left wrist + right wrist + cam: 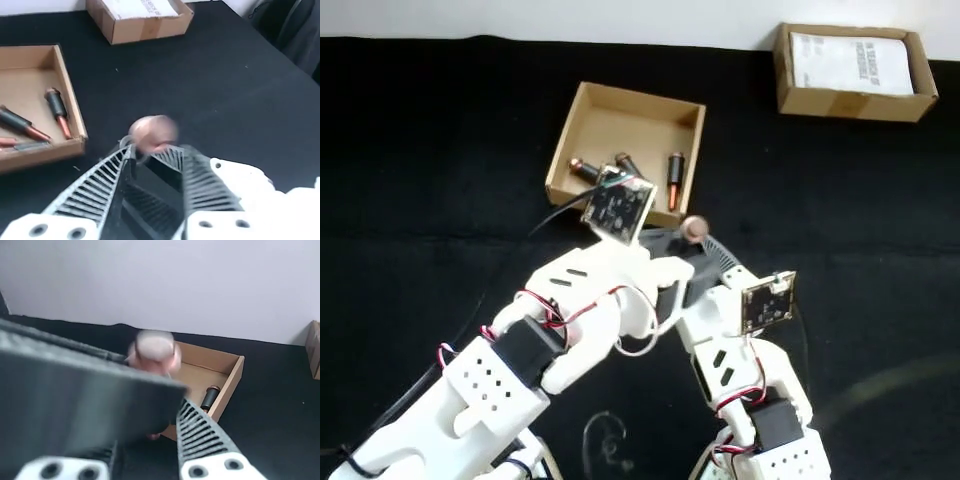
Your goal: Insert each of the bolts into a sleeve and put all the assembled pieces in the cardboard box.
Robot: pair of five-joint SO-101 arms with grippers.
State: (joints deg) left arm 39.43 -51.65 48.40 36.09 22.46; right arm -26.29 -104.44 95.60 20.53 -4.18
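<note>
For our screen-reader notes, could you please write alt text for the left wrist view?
A copper-headed bolt sits right at the left gripper, above the black table. Nearby, an open cardboard box holds four assembled pieces.

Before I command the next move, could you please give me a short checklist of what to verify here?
1. Bolt head sits where the left claw and right claw meet: ok.
2. Bolt fully assembled: cannot tell, its shaft is hidden.
3. Which claw holds it: cannot tell.
4. Bolt head above the cardboard box: not ok, it is just outside the box's near corner.
5. Room in the box beside the four assembled pieces: ok.
</note>
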